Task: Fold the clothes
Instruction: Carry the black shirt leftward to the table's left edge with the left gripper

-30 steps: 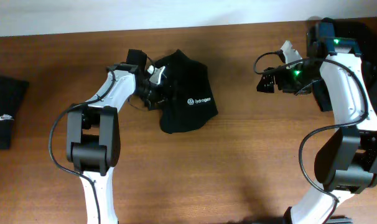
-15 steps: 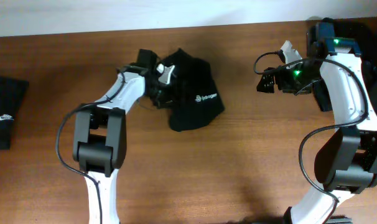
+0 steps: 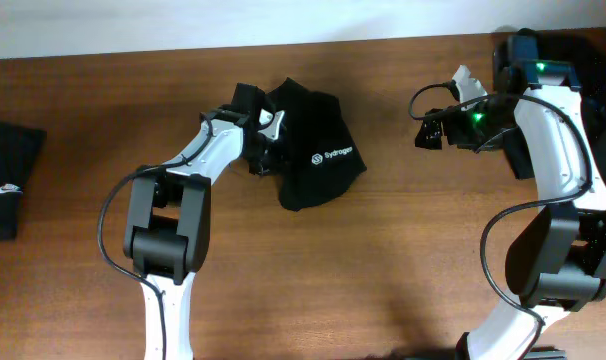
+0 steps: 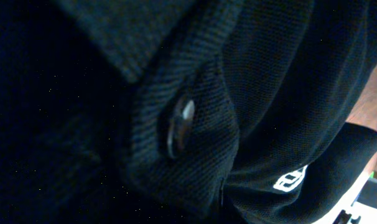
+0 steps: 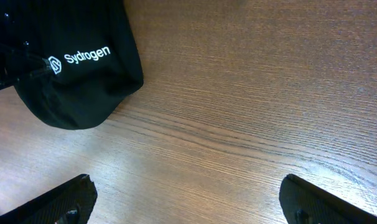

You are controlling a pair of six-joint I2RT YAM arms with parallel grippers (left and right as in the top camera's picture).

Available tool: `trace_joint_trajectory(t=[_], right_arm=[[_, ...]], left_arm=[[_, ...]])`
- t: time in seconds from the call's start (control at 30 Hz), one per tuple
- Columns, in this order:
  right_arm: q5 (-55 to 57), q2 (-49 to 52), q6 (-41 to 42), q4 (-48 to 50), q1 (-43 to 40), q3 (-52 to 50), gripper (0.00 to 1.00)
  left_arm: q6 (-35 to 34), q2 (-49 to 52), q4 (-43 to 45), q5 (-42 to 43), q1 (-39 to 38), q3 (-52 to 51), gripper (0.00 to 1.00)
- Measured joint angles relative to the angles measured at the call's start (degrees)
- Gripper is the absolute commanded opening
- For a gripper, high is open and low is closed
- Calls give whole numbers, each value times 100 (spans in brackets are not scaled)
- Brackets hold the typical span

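- A wooden table point(image 3: 383, 270), seen from above, with two white-and-black robot arms reaching in from the six o'clock side.
- A crumpled black shirt point(image 3: 318, 150) lies toward twelve o'clock, a little left of centre, with its white "Sydrogen" logo point(image 3: 338, 156) facing up.
- The left pincer point(image 3: 266, 140) presses into the shirt's nine o'clock edge. Its own camera shows only dark knit cloth and one button point(image 4: 180, 127), so I cannot tell whether the jaws are apart or clamped.
- The right pincer point(image 3: 430, 130) hovers at the shirt's three o'clock, well apart from it, jaws spread wide and holding nothing.
- A second garment point(image 3: 8, 180), black with a small white mark, lies flat at the table's nine o'clock edge.
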Motion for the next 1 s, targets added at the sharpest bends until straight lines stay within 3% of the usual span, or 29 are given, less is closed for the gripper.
trace_joint_trajectory(t=[0.4,0.6,0.8,1.0], right_arm=[[2,0,0,-13,0,-7,99],[4,0,0,35,0,-125,99],[122,0,13,184,-2,-188,99],[846,0,557,549,-2,-337,99]], left_arm=[[50,31,-17,219,546,2,0],[597,11,-527,120,885,61,0],[1137,-354,-1003,-787,1178,70,0],[1502,-979,-1104,-1788,1491,70,0]])
